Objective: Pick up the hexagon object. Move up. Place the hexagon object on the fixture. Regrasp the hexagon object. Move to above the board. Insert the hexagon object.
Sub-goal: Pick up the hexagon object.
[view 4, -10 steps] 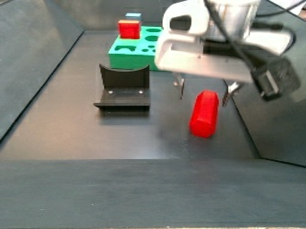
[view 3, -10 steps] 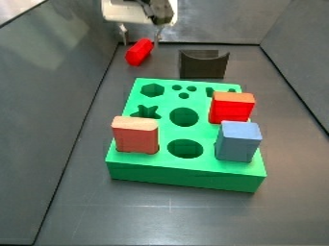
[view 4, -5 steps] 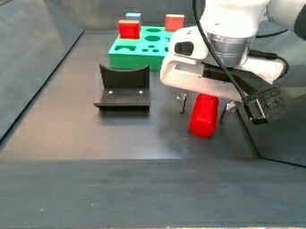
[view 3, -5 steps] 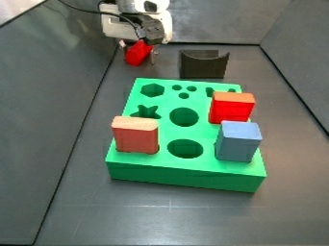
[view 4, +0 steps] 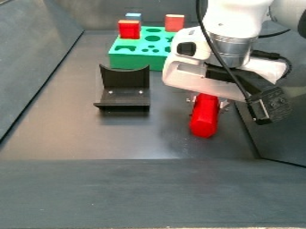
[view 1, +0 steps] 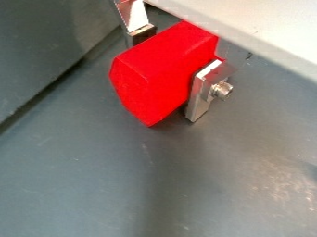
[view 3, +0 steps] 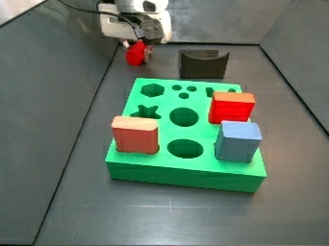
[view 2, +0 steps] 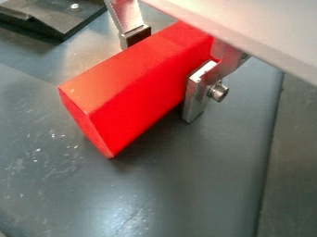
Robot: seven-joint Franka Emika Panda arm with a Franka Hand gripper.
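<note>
The hexagon object [view 1: 155, 74], a bright red prism, lies flat on the dark floor. My gripper [view 1: 171, 57] is down over one end of it, with a silver finger against each side. It shows the same way in both wrist views [view 2: 130, 88]. In a side view the gripper [view 4: 209, 97] stands at the prism's [view 4: 206, 118] far end. It also shows in a side view [view 3: 138, 50] behind the board [view 3: 167, 165]. The fixture [view 3: 202, 63] stands apart, to the side of the prism; it also shows in a side view [view 4: 122, 87].
On the green board stand a red cube [view 3: 233, 106], a salmon-pink cube [view 3: 135, 135] and a blue cube [view 3: 240, 140]. Grey walls close in the floor; one wall rises close beside the prism [view 4: 281, 134].
The gripper came down from above the prism until its fingers stood round it. In the last half second the arm has hardly moved.
</note>
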